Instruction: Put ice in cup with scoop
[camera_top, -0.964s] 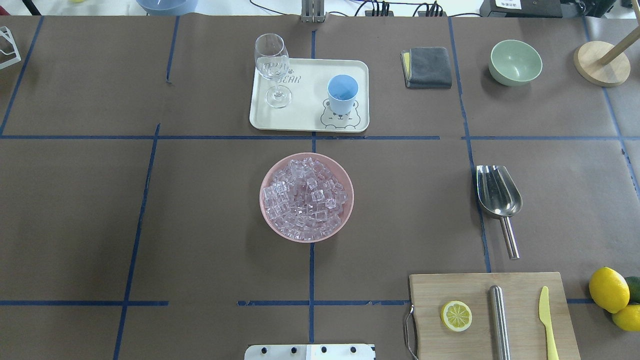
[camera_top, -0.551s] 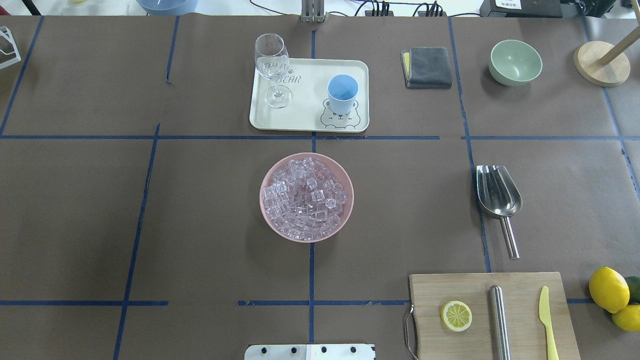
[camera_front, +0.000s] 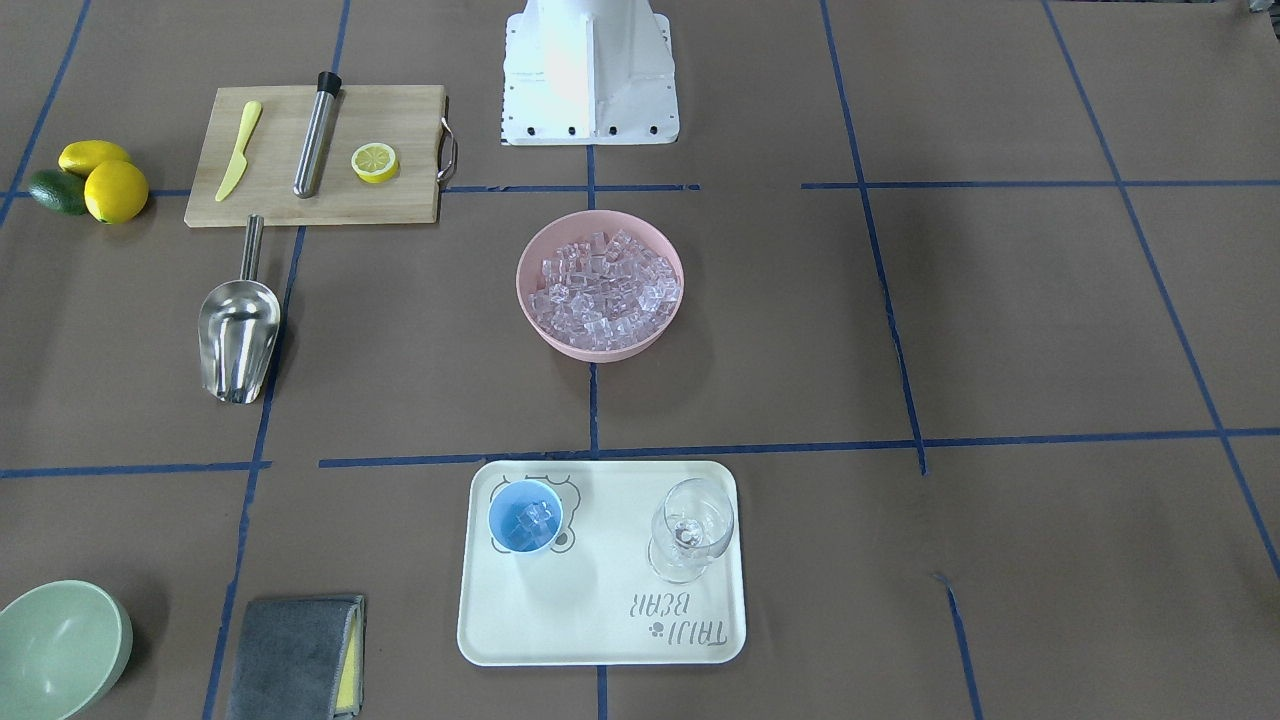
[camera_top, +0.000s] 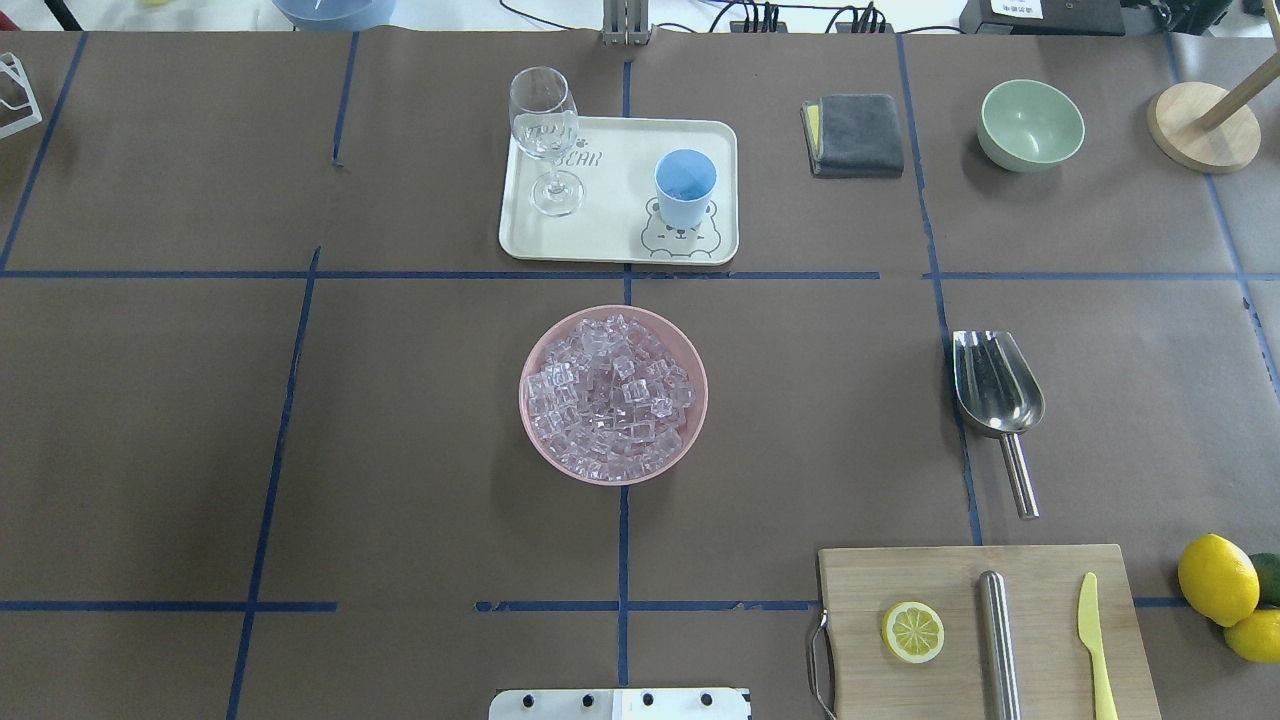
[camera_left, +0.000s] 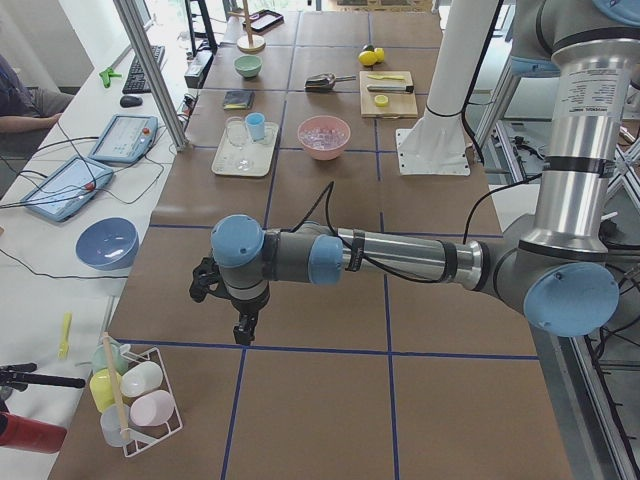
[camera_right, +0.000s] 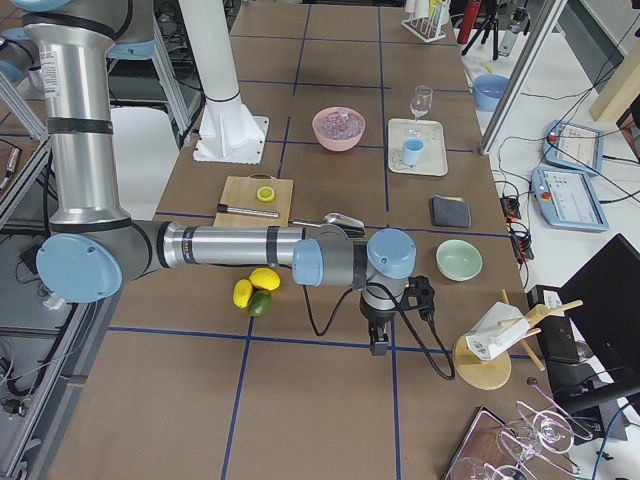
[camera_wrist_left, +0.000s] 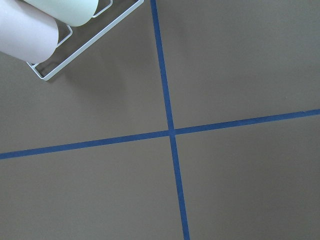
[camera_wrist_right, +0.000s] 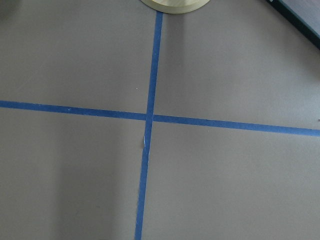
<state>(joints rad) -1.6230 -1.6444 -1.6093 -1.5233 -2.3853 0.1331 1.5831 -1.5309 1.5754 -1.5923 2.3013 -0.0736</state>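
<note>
The ice (camera_top: 612, 395) is a heap of clear cubes in a pink bowl (camera_front: 545, 335) at the table's middle. The light-blue cup (camera_top: 685, 188) stands on a white tray (camera_top: 610, 235); in the front-facing view the cup (camera_front: 525, 515) holds a few cubes. The steel scoop (camera_top: 995, 385) lies empty on the table to the bowl's right, handle toward the robot. My left gripper (camera_left: 243, 330) and right gripper (camera_right: 380, 345) show only in the side views, far out at the table's ends. I cannot tell whether they are open or shut.
A wine glass (camera_top: 545, 135) stands on the tray. A cutting board (camera_top: 985, 630) carries a lemon slice, a steel cylinder and a yellow knife. Lemons (camera_top: 1218, 580), a green bowl (camera_top: 1030, 125), a grey cloth (camera_top: 855, 135) and a wooden stand (camera_top: 1200, 125) lie at the right.
</note>
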